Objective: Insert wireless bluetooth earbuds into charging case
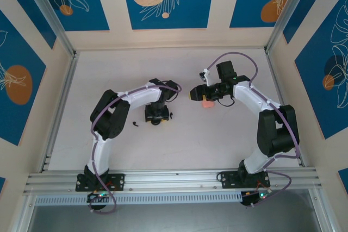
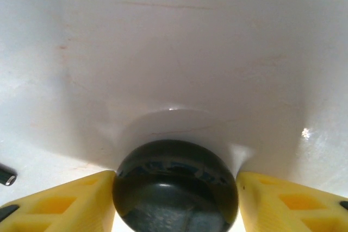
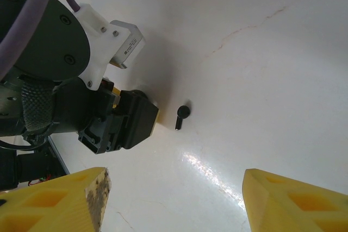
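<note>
A glossy black round charging case [image 2: 175, 183] lies on the white table with its lid down. My left gripper [image 2: 175, 191] points down over it with its yellow fingers [image 2: 65, 202] pressed against both sides, so it is shut on the case. In the top view the left gripper [image 1: 155, 117] stands mid-table. One tiny black earbud [image 1: 135, 124] lies just to its left, its stem tip at the frame edge [image 2: 5, 176]. The other earbud [image 1: 170, 116] [image 3: 182, 115] lies just to its right. My right gripper [image 1: 197, 95] [image 3: 174, 188] hovers open and empty, beyond that earbud.
A small pink piece [image 1: 206, 104] sits under the right gripper's wrist. The left arm's wrist [image 3: 109, 118] is close on the right gripper's left. A metal rail [image 1: 174, 180] runs along the near edge. Patterned walls enclose the table on three sides.
</note>
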Motion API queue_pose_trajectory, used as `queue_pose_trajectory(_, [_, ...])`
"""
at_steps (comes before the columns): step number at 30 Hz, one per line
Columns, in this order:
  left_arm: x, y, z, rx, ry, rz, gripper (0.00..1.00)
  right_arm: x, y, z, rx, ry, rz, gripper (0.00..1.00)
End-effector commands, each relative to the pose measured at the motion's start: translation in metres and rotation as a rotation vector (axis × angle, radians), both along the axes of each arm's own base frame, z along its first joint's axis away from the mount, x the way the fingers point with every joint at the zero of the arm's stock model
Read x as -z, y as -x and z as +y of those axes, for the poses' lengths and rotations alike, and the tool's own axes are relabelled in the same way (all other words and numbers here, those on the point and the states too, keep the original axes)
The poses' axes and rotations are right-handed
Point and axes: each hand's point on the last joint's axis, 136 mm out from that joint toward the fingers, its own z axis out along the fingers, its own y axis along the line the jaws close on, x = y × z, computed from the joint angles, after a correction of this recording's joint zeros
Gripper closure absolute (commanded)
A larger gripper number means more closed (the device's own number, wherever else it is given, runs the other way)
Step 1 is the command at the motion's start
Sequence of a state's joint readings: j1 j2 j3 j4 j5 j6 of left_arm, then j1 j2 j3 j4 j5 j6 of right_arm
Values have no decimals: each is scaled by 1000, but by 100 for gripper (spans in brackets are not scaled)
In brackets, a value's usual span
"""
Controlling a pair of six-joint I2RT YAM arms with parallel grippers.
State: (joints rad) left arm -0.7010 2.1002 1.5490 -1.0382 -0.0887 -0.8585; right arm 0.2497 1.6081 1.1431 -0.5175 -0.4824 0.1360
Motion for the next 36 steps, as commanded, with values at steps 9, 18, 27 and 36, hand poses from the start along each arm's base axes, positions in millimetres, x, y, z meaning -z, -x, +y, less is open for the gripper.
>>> queue_pose_trajectory(9, [8, 4, 16, -61, -17, 6, 51, -18, 9, 1, -4, -43, -62, 36])
queue_pose_trajectory(18, [-23, 9, -5, -197, 183, -82, 53, -33, 20, -3, 62, -113, -186, 39])
queue_pose_trajectory(27, [-63, 9, -34, -364, 464, -233, 53, -32, 52, 5, 106, -174, -334, 44])
queue_pose_trajectory(36, [-95, 6, -53, -456, 640, -354, 53, -17, 82, 40, 27, -184, -472, 45])
